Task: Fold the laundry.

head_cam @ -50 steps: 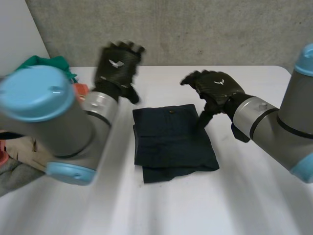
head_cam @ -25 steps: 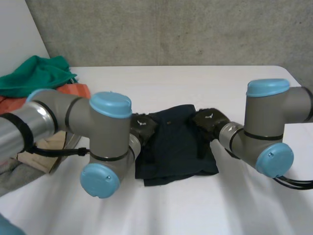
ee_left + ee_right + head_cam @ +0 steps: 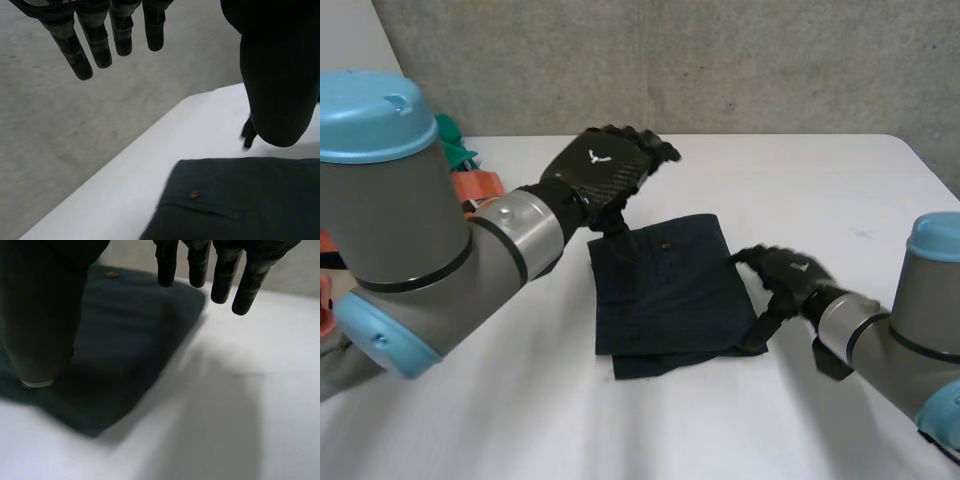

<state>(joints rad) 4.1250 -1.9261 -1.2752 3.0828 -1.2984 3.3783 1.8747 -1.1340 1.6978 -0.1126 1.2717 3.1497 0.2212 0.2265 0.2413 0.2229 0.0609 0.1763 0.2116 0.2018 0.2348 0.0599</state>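
White tabletop (image 3: 820, 180) spreads under me, with a grey concrete wall (image 3: 720, 60) behind its far edge. My left arm (image 3: 400, 230), grey with light-blue caps, reaches in from the near left. My right arm (image 3: 910, 330) comes in low from the near right.

In the middle of the table lies the dark navy folded garment (image 3: 665, 285). It rests flat as a rough rectangle, and a lower layer sticks out a little along its near edge. At the table's left edge sits a heap of other laundry: a green cloth (image 3: 455, 140), an orange cloth (image 3: 480, 188) just in front of it, and a grey cloth (image 3: 335, 350) nearer to me.

My left hand (image 3: 600, 170) is by the garment's far left corner. Its fingers (image 3: 100, 45) are straight and a little spread, well away from the thumb, and there is nothing in them. In the head view the thumb points down at that corner, but I cannot tell whether it touches the cloth.

My right hand (image 3: 790, 275) is at the garment's near right corner. Its fingers (image 3: 225, 275) are straight too, apart from the thumb and holding nothing. The thumb hangs over the cloth's edge, and I cannot tell whether it makes contact.

A small brown button (image 3: 667, 243) shows on the garment near its far edge.
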